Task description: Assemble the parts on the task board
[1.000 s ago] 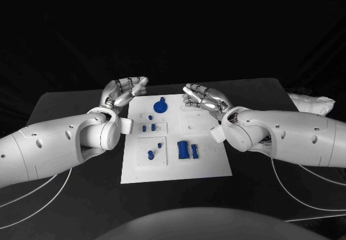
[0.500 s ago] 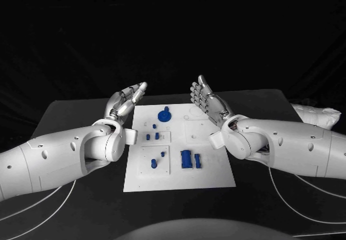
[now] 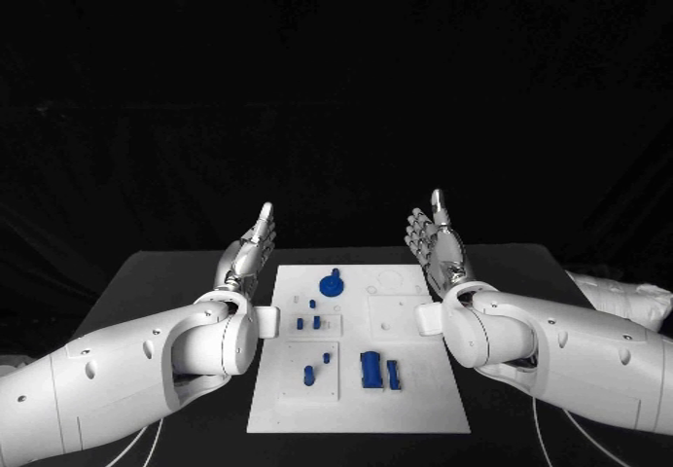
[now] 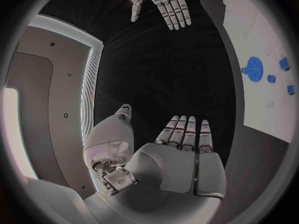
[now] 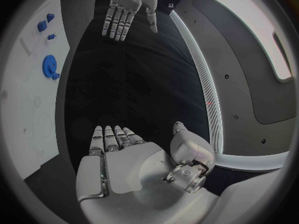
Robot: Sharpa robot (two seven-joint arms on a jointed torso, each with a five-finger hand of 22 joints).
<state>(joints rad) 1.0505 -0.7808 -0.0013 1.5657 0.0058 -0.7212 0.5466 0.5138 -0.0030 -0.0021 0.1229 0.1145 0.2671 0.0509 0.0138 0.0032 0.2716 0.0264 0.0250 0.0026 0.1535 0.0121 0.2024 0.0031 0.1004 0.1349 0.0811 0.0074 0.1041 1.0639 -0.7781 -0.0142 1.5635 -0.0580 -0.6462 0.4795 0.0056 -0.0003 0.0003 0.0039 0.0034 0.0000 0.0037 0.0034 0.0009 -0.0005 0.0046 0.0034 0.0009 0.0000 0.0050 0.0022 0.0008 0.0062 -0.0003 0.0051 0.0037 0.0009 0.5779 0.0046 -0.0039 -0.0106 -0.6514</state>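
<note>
The white task board (image 3: 421, 409) lies in the middle of the black table. A round blue gear (image 3: 333, 285) sits near its far end, with small blue pegs (image 3: 299, 323) in front of it and two longer blue blocks (image 3: 371, 370) nearer me. My left hand (image 3: 250, 255) is raised over the board's far left corner, fingers straight and apart, holding nothing. My right hand (image 3: 438, 248) is raised over the far right corner, also flat and empty. The palms face each other. The left wrist view shows my left hand (image 4: 181, 154), the right hand (image 4: 163, 2) opposite and the gear (image 4: 253, 67). The right wrist view shows the right hand (image 5: 124, 159), the left hand (image 5: 127, 7) and the gear (image 5: 50, 66).
A white crumpled bundle (image 3: 624, 297) lies at the table's right edge. Bare black table (image 3: 155, 282) lies on both sides of the board. My white forearms flank the board's near half.
Both hands have risen higher at the board's far end, and the left has opened its fingers further. The head camera has tilted, so the whole picture sits lower.
</note>
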